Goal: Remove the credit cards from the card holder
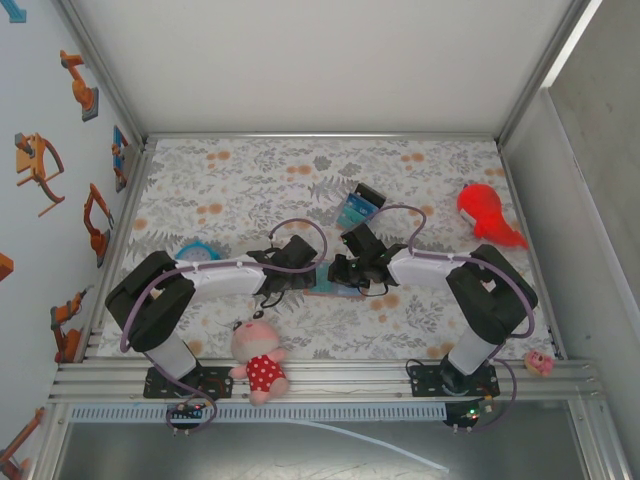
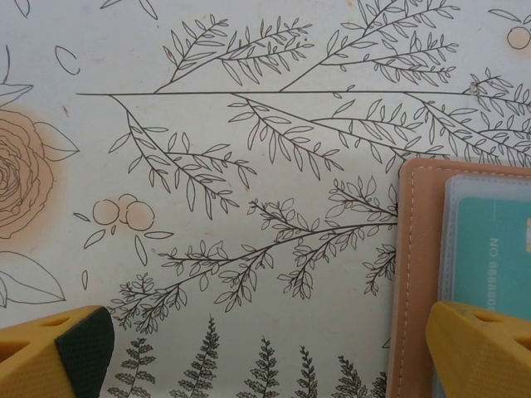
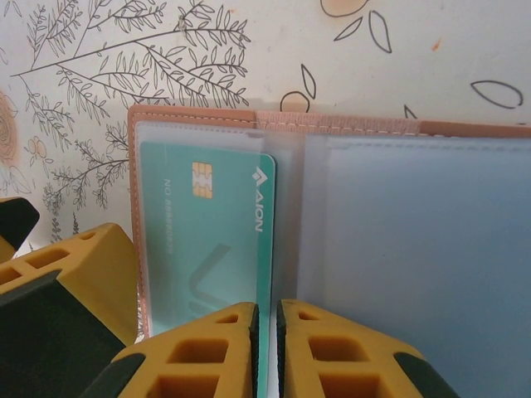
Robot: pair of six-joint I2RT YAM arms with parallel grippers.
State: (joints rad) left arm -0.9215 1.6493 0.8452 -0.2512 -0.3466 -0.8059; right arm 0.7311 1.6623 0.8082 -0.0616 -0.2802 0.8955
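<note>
The pinkish-tan card holder (image 1: 335,291) lies open on the floral mat between my two grippers. Its clear sleeves show in the right wrist view, with a teal credit card (image 3: 207,249) in the left sleeve of the holder (image 3: 332,122). My right gripper (image 3: 266,332) is shut on that card's right edge, which runs down between the pads. My left gripper (image 2: 265,340) is open. Its right finger (image 2: 477,348) rests on the left part of the holder (image 2: 419,274), beside the teal card (image 2: 489,240). From above, the left gripper (image 1: 285,270) and right gripper (image 1: 345,272) meet over the holder.
A black, blue and teal striped block (image 1: 358,207) lies behind the holder. A red toy (image 1: 487,212) is at the right, a blue round thing (image 1: 198,250) at the left, and a doll in a red dress (image 1: 258,360) at the near edge. Walls enclose the mat.
</note>
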